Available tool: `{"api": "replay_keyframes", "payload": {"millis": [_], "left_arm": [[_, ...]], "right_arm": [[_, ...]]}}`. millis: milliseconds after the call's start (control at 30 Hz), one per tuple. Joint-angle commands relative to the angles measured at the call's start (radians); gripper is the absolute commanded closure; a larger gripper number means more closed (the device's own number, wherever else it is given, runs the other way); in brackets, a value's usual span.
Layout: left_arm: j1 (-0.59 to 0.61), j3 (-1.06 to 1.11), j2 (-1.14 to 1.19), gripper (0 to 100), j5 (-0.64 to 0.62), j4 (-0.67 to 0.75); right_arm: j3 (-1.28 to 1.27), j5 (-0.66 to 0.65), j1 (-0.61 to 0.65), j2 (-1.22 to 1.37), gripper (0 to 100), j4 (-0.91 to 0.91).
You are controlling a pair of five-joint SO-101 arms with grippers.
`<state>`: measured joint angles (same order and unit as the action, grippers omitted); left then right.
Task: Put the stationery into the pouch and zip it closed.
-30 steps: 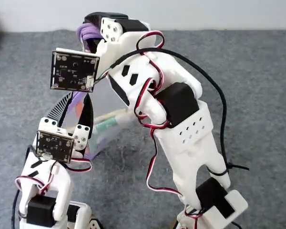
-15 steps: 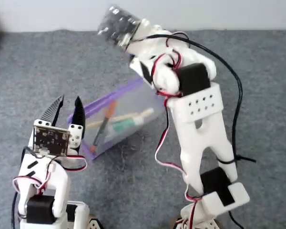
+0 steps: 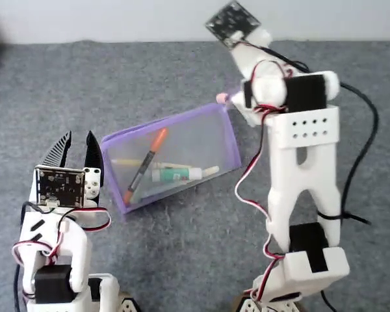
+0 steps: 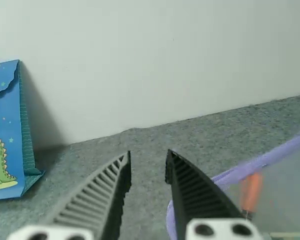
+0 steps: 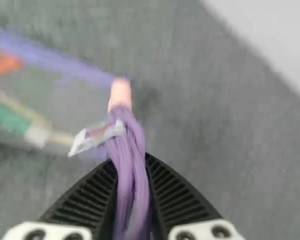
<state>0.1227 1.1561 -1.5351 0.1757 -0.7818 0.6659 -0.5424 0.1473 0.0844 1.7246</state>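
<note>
Blue dinosaur-print bag (image 4: 2, 130) stands against the wall beyond the left gripper (image 3: 78, 138), which sits open and empty just left of the pouch's left end on the grey bench (image 3: 169, 260). Clear purple-edged pouch (image 3: 195, 140) lies flat mid-bench, slanting toward far right, with an orange pen (image 3: 147, 161) and a green-labelled tube (image 3: 175, 174) inside. Right gripper (image 5: 131, 160) is clamped on the pouch's purple strap (image 5: 132, 132) at its far-right corner, next to the pink zip pull (image 5: 120, 95).
</note>
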Motion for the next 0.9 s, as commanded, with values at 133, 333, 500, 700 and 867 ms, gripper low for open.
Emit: {"api": "replay_keyframes", "payload": {"millis": [133,333,500,700,867], "left_arm": [[0.006,0.010,-0.002,89,0.003,0.000],[0.002,0.021,0.003,89,0.000,0.000],[0.002,0.019,0.005,89,-0.023,0.000],[0.002,0.021,0.005,89,-0.025,-0.005],[0.003,0.042,-0.002,89,-0.021,-0.005]], "right_arm": [[-0.051,0.005,-0.209,0.005,99.1,0.064],[-0.164,0.003,-0.255,0.013,99.1,0.068],[-0.219,0.003,-0.236,0.025,96.2,-0.010],[-0.216,0.009,-0.157,0.174,83.3,-0.077],[-0.215,0.005,-0.104,0.317,84.7,-0.223]]}}
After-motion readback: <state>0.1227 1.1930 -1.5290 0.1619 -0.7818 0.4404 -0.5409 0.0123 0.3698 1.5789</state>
